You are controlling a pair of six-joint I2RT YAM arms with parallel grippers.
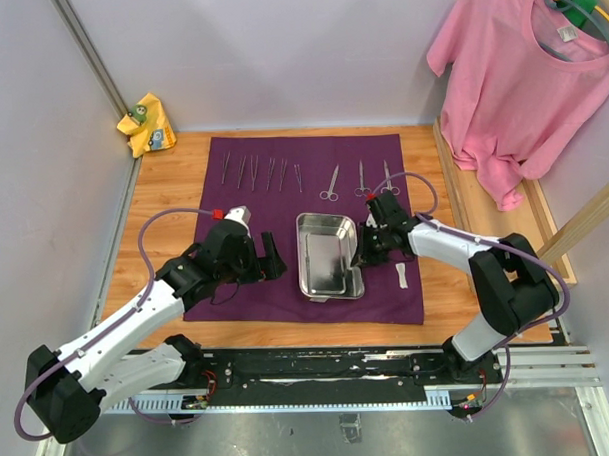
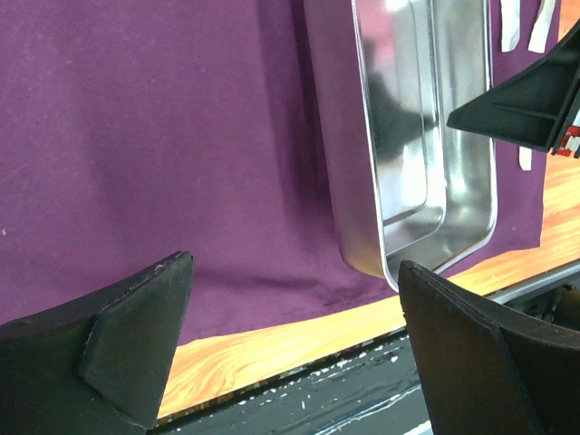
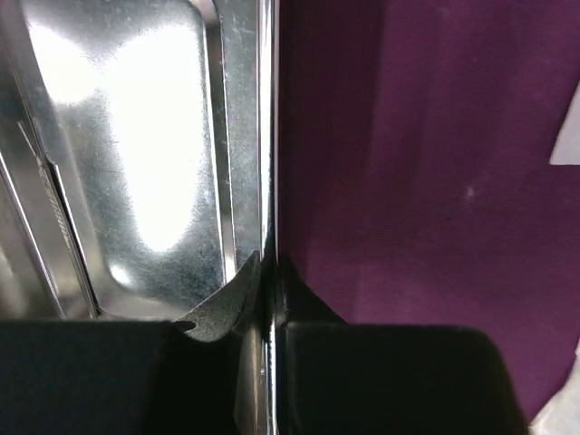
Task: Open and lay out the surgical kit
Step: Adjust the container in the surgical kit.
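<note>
1. Purple cloth wrap (image 1: 284,209): lies unfolded and flat on the wooden table (image 1: 177,172), under everything else in the kit. Soft and limp, likely to ruck if dragged (best pulled by a corner or hem).
2. Steel tray (image 1: 320,247): sits upright at the middle of the wrap, nearer its front edge. Rigid, shiny and probably slippery. Looks light enough for one arm, and the thin rim is the obvious place to pinch.
3. Right gripper (image 3: 272,281): clenched on the tray's right-hand wall, one finger inside the rim and one outside, as seen from the right wrist.
4. Left gripper (image 2: 294,281): released, jaws spread wide with nothing between them, hovering over bare cloth just left of the tray.
5. Forceps (image 1: 254,171): laid in a row along the far part of the wrap, apart from one another. Slim, stiff and low-lying, so hard to get fingertips under; easiest taken across the shank.
6. Scissors (image 1: 329,183): beside the forceps row, to its right, with further instruments beyond.
7. White strip (image 1: 401,276): on the cloth right of the tray. Very light and easily displaced.
</note>
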